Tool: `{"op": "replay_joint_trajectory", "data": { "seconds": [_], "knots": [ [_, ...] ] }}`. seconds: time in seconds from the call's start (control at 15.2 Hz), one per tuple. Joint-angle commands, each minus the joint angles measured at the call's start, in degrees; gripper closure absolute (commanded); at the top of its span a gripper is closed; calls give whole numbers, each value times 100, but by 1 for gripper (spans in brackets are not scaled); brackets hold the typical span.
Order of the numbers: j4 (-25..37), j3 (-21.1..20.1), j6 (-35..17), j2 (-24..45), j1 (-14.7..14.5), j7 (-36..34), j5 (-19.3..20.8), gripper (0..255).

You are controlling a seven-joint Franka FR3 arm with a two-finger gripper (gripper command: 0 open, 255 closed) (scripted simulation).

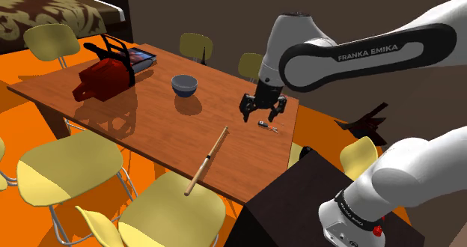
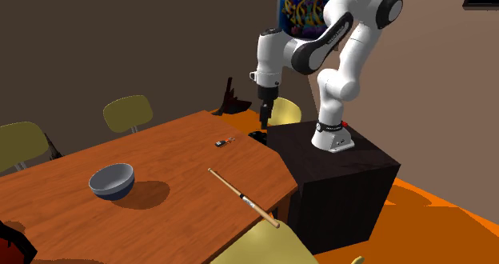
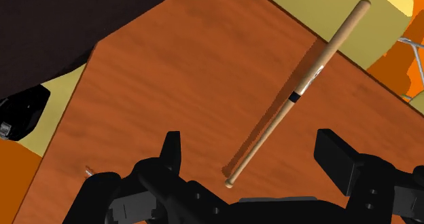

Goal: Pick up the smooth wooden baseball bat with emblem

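A slim wooden baseball bat [image 1: 208,162] with a dark band and a small emblem lies flat on the brown table [image 1: 150,111]. Its thick end pokes past the table's near edge, above a yellow chair. In the second exterior view the bat [image 2: 244,198] lies near the table corner beside the stand. My black gripper [image 1: 262,112] hangs open in the air above the table's right end, apart from the bat. In the wrist view the bat [image 3: 299,94] runs away from the gripper [image 3: 255,158], its thin handle end below the gap between the fingers, untouched.
A grey-blue bowl [image 1: 184,84] stands mid-table, with a red chainsaw [image 1: 105,73] and a flat book [image 1: 141,57] farther left. A small dark object [image 1: 267,125] lies under the gripper. Yellow chairs [image 1: 67,167] ring the table. The dark stand [image 2: 336,174] adjoins the table corner.
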State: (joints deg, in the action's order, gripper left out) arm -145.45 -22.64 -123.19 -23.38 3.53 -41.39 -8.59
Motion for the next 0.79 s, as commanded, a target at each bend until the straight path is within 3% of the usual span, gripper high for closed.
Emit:
{"op": "replay_joint_trajectory", "data": {
  "seconds": [0.0,0.4,0.73],
  "knots": [
    [57,-207,-423,495,110,-443,68,0],
    [417,-647,-1430,2013,396,-1941,721,0],
    [960,-547,-2025,3376,318,-3376,1687,0]
  ]
}}
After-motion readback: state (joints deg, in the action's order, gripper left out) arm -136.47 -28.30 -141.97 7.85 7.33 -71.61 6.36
